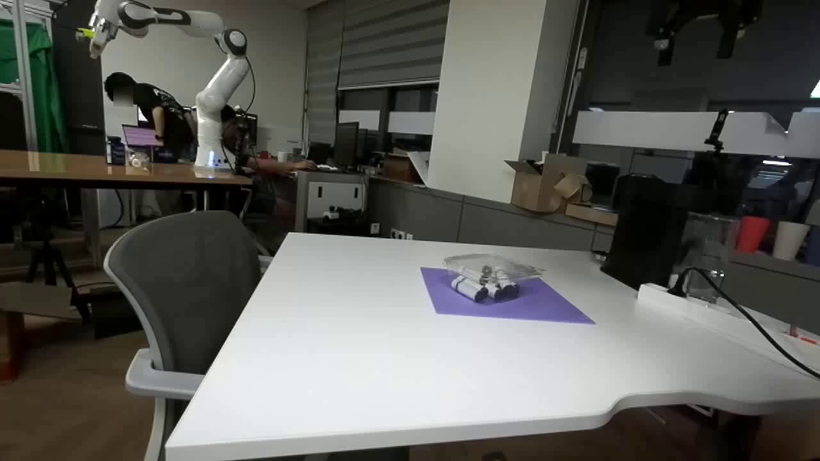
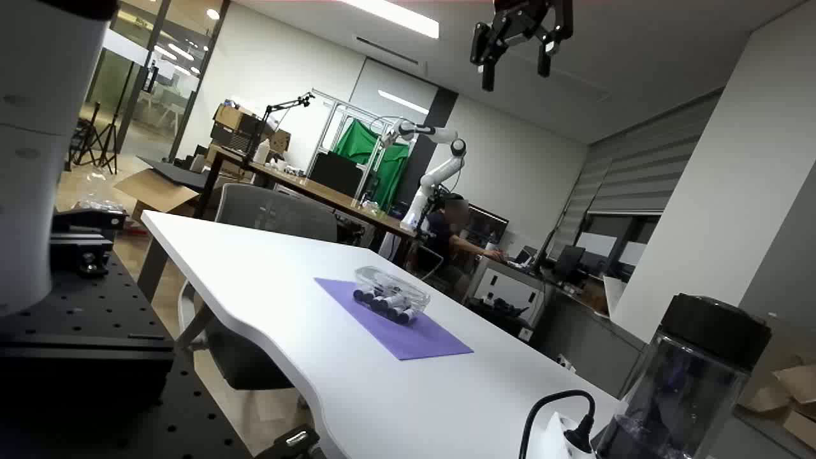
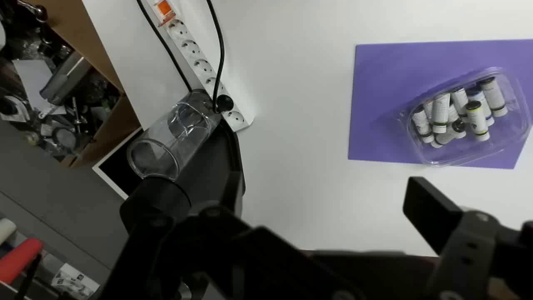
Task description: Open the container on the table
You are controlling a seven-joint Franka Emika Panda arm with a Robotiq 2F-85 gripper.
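A clear plastic container (image 1: 493, 262) with several small white tubes in it sits on a purple sheet (image 1: 544, 308) on the white table (image 1: 384, 358). The container also shows in an exterior view (image 2: 408, 290) and at the right of the wrist view (image 3: 510, 125). The tubes (image 3: 476, 121) show through the plastic; I cannot tell where its lid edge lies. My gripper (image 3: 325, 187) is open with nothing between its fingers. It hangs high above the table, apart from the container, and shows at the top of both exterior views (image 1: 696, 52) (image 2: 516, 75).
A clear bottle with a black cap (image 2: 676, 389) stands by a white power strip (image 3: 204, 68) with black cables. A black object (image 1: 647, 230) stands beside the bottle. A grey chair (image 1: 192, 288) is at the table's side. A cardboard box (image 3: 104, 62) lies past the table edge.
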